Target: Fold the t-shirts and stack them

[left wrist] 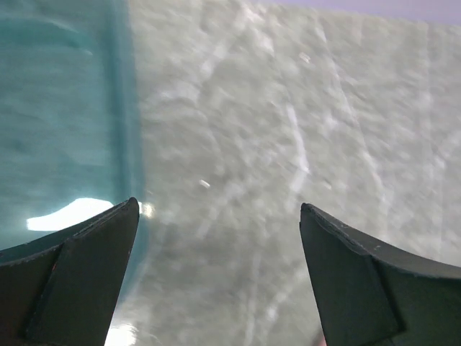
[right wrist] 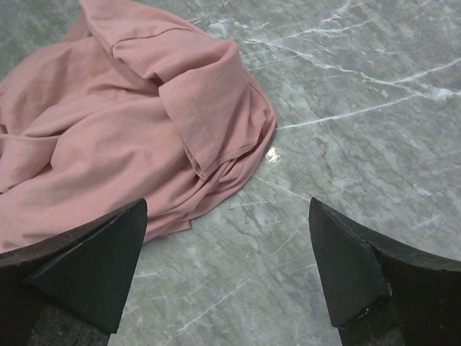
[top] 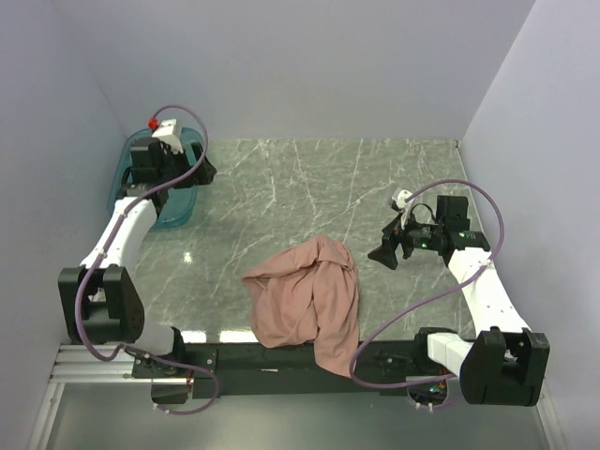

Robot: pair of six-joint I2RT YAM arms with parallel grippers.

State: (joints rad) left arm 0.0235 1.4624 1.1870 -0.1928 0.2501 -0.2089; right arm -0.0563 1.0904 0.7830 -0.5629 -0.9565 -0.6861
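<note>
I'm looking down into a plain room with pale lavender walls (top: 309,66) on three sides. Filling the floor of the view is the table (top: 309,187), a grey-green marble-patterned top with white veins and a few glare spots.

The t-shirt (top: 305,300) is the largest loose thing: dusty pink and crumpled in a heap at the middle of the near edge. One fold hangs over the edge onto the black rail (top: 281,356) that carries the arm bases. From the right wrist camera I see the t-shirt (right wrist: 130,122) bunched, with a hemmed sleeve folded on top.

The teal bin (top: 178,214), translucent plastic, sits at the far left of the table, well apart from the shirt.

The left gripper (left wrist: 218,207) hangs by the bin's right wall. Its fingers are spread wide with only bare marble between them, and they hold nothing. In its own camera the left finger overlaps the bin (left wrist: 57,108), but I can't tell whether it touches.

The right gripper (right wrist: 227,205) hangs to the right of the shirt. Its fingers are also fully spread and empty, with bare table between the tips. The shirt's hem runs just in front of its left finger. They don't touch.
</note>
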